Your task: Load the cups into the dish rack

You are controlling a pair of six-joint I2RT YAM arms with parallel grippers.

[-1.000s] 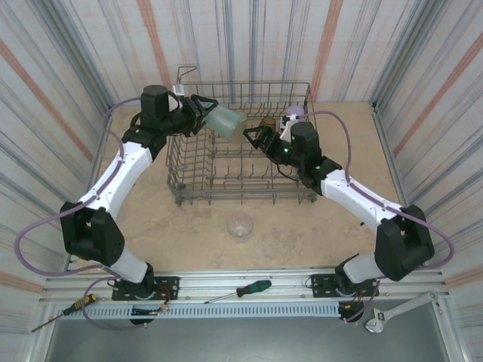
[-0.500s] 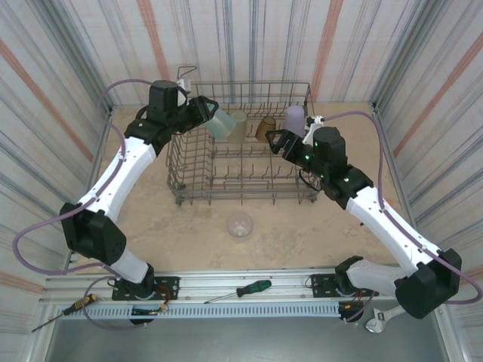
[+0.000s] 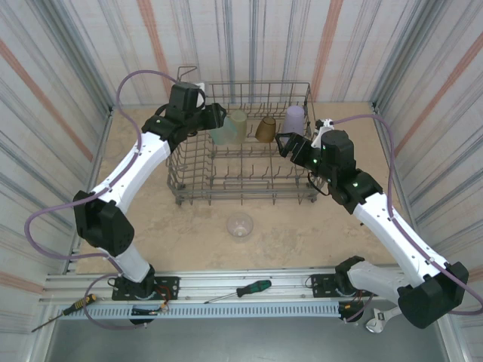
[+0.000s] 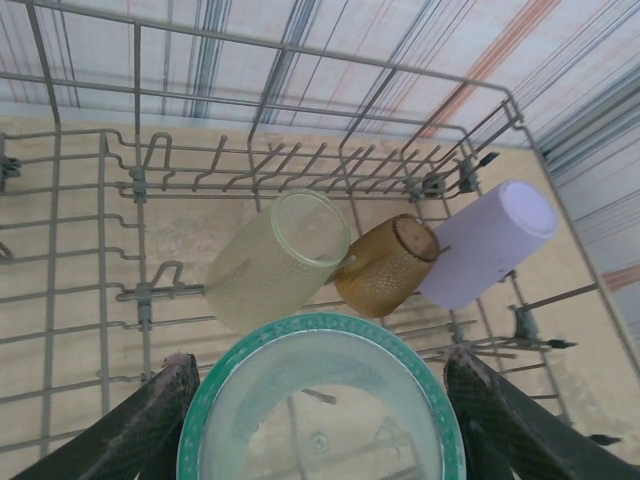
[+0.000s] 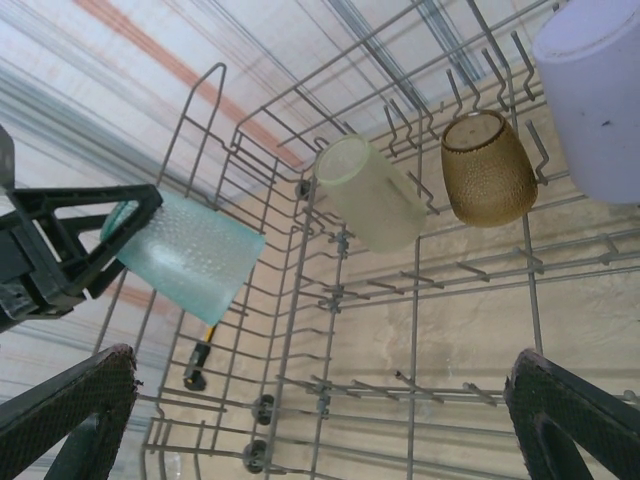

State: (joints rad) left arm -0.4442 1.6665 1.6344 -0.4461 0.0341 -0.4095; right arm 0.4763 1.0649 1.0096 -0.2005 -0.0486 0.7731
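The left hand (image 4: 320, 362) grips the teal cup (image 4: 318, 405) by its sides, base toward the wrist, over the left end of the dish rack (image 3: 249, 84). Just beyond that hand three cups lean on the rack's tines in a row: the yellow-green cup (image 4: 275, 262), the amber cup (image 4: 386, 266) just beside it, then the lavender cup (image 4: 486, 244). The right hand (image 3: 286, 143) hangs wide open and empty over the rack's right end, near the lavender cup. A clear cup (image 3: 240, 225) sits on the bench (image 3: 189, 234) outside the rack, well apart from both hands.

dish rack (image 3: 226, 188): grey metal wire | teal cup (image 5: 185, 255): translucent pebbled plastic | amber cup (image 5: 487, 165): pebbled plastic
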